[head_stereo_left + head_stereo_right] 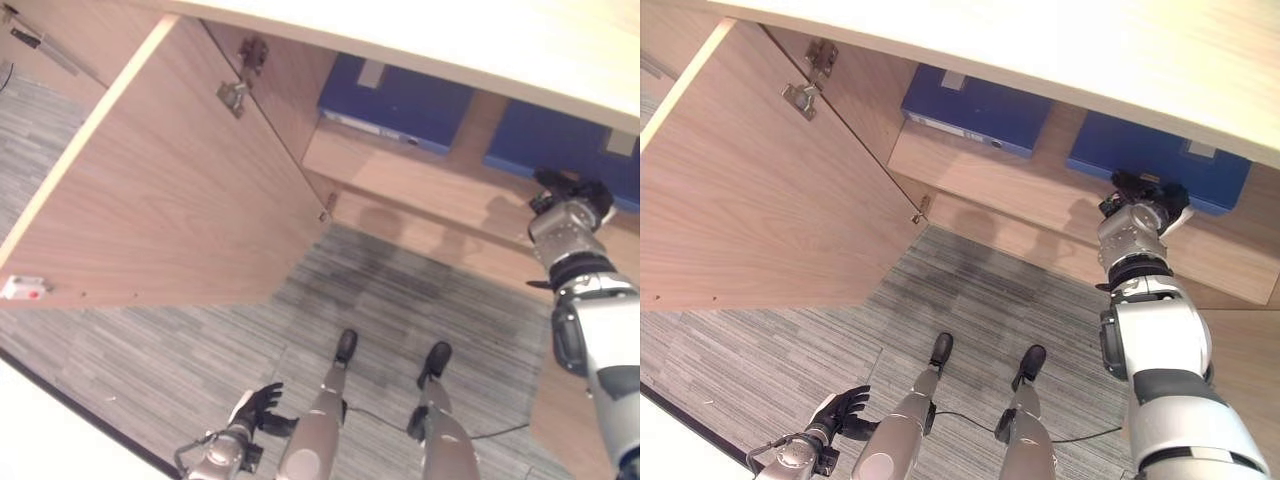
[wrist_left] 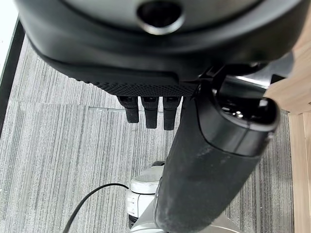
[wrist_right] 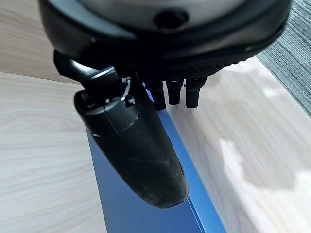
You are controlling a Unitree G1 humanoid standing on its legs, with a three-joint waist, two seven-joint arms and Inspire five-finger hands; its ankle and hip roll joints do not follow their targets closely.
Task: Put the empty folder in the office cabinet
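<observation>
Two blue folders lie flat on the shelf point(image 1: 1010, 178) of the open office cabinet: the left one point(image 1: 975, 105) and the right one point(image 1: 1160, 155). My right hand point(image 1: 1143, 195) is up at the front edge of the right folder point(image 3: 146, 213). In the right wrist view its thumb point(image 3: 136, 145) lies over the blue cover, and its fingers point(image 3: 175, 92) reach straight past the folder's edge above the wooden shelf. My left hand point(image 1: 262, 405) hangs low over the carpet with relaxed fingers point(image 2: 150, 109) and holds nothing.
The cabinet's left door point(image 1: 170, 190) stands wide open, with hinges point(image 1: 235, 95) at its inner edge and a small white catch point(image 1: 22, 288) near its outer corner. The pale cabinet top point(image 1: 1040, 40) juts out above the shelf. Grey striped carpet point(image 1: 400, 300) covers the floor.
</observation>
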